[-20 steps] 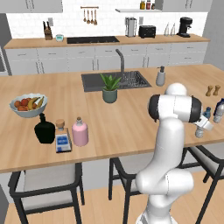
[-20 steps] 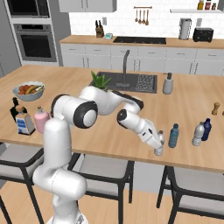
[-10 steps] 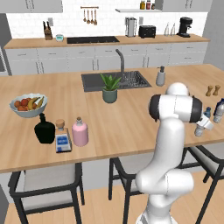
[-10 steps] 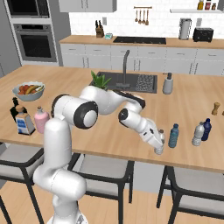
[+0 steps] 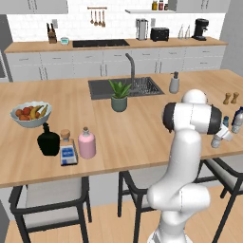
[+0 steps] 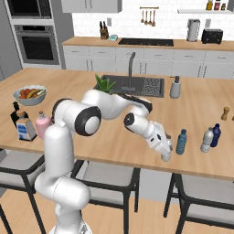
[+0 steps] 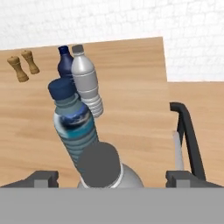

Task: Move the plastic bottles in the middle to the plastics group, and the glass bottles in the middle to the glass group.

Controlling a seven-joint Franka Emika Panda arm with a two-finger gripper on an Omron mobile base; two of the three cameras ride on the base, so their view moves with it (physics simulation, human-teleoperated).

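At the very bottom of the hand view we see the gripper (image 7: 107,177) with its two dark fingertips (image 7: 41,177) set far apart, one at each lower corner, not pressing anything. Between them stands a clear greyish-white slim plastic bottle (image 7: 103,168), seen from above: a dark grey cap and pale rounded shoulders, free of both tips. In the right base view this bottle (image 6: 166,156) sits at the near edge of the wooden island counter (image 6: 201,109), low and right of centre, just below the hand.

Just behind it in the hand view leans a dark teal-blue slim ribbed bottle (image 7: 72,124) with a blue cap and a dark label band; in the right base view it (image 6: 182,141) stands upright, near the clear one but apart from it.

Further back, upper left of the hand view, is a pale translucent ribbed bottle (image 7: 86,83) with a grey cap, and a dark blue bottle (image 7: 64,61) directly behind it.

Beyond them, at the far upper left, stand two brown wooden shakers (image 7: 24,64).

In the left base view, lower left, a rounded pale-pink bottle with a brownish stopper (image 5: 87,144) stands beside a square clear bottle with a blue label (image 5: 68,149) and a squat black flask (image 5: 48,141).
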